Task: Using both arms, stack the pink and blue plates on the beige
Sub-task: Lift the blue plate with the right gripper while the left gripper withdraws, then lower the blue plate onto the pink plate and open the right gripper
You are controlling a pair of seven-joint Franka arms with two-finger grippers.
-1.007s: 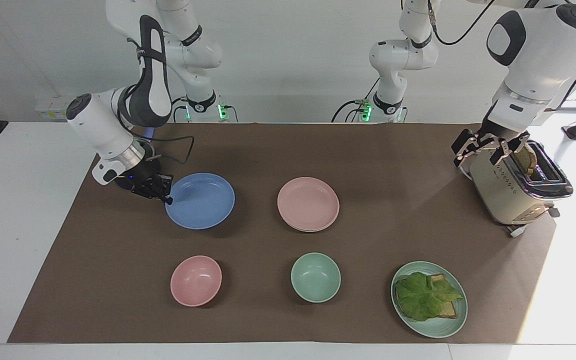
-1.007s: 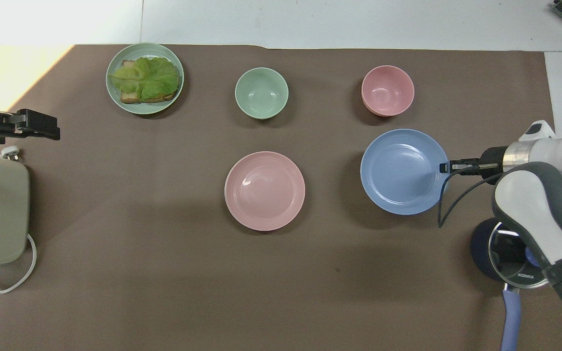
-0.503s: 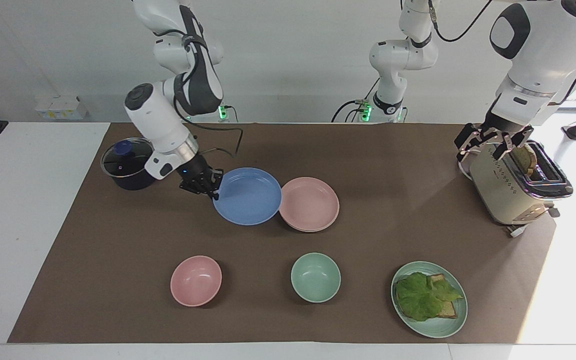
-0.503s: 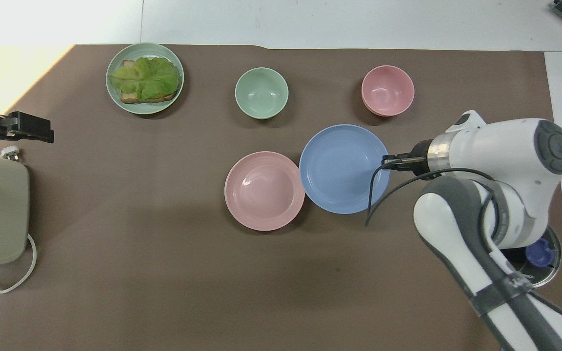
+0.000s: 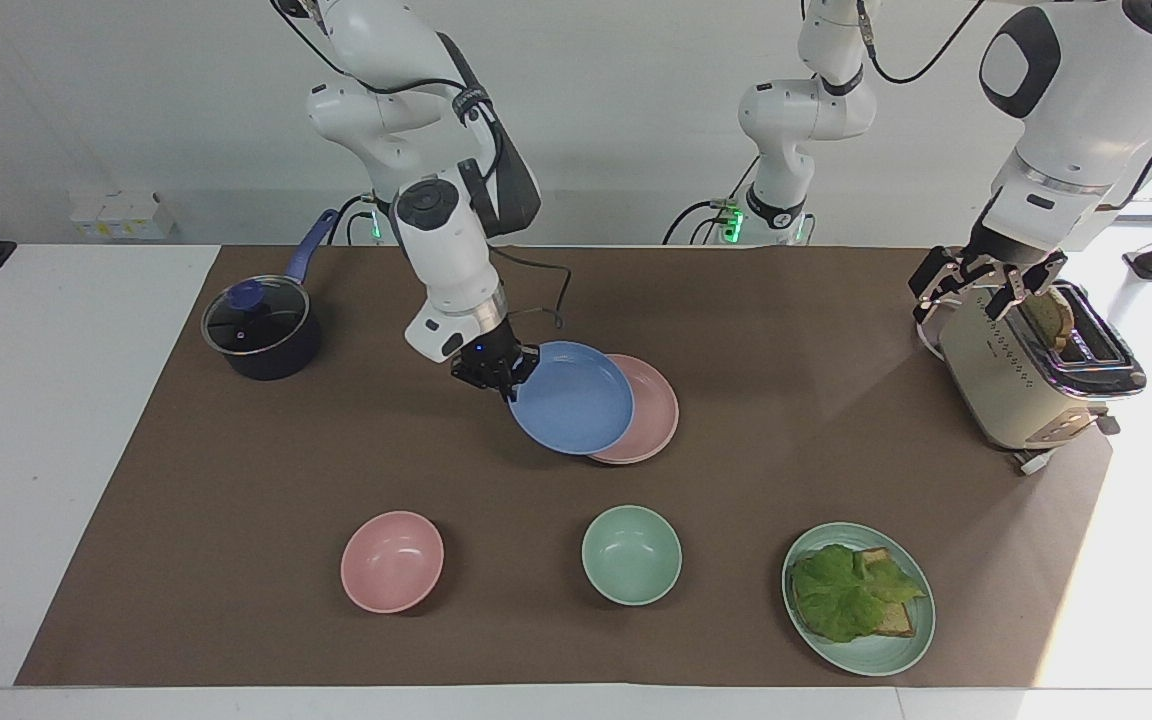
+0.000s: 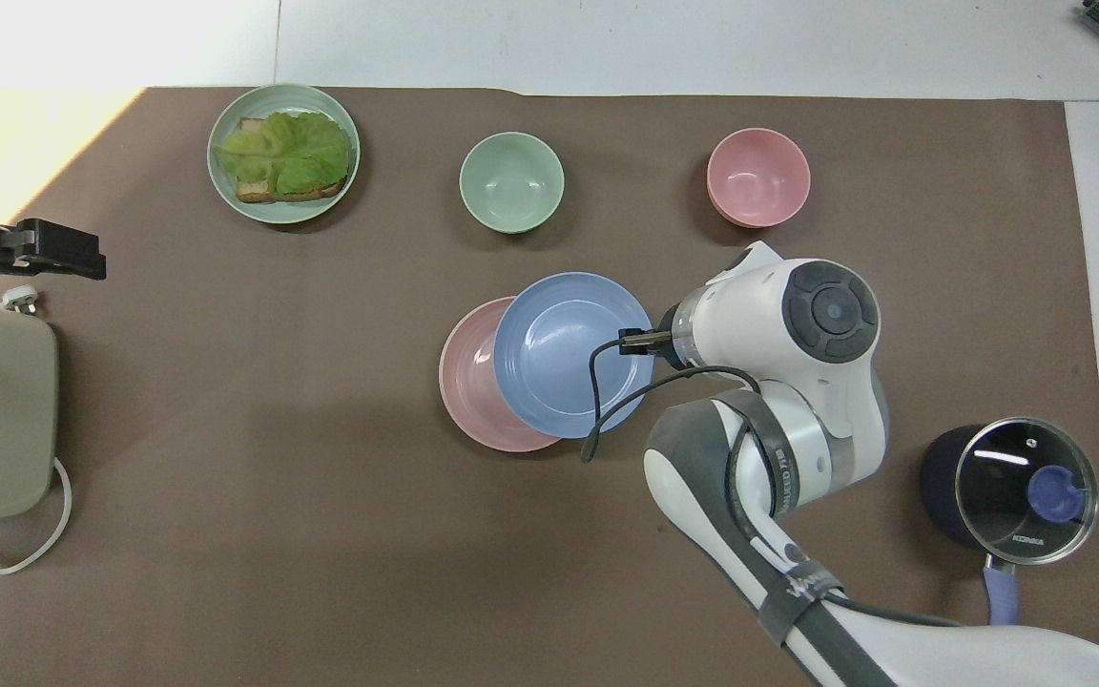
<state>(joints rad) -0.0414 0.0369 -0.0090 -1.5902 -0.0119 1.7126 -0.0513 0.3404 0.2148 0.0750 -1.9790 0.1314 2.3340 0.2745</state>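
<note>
The right gripper (image 5: 508, 385) pinches the rim of the blue plate (image 5: 570, 399), holding it partly over the pink plate (image 5: 648, 415) at mid-table. The left gripper (image 5: 986, 290) waits spread wide over the toaster (image 5: 1021, 385).

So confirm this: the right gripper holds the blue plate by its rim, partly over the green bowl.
Not the green bowl. The right gripper holds the blue plate by its rim partly over the pink plate, as the facing view shows.

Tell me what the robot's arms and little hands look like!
Both arms are big, rounded and white with dark grey joint covers. A thin black cable loops along the right arm. Each ends in a small black gripper: the right gripper and the left gripper.
</note>
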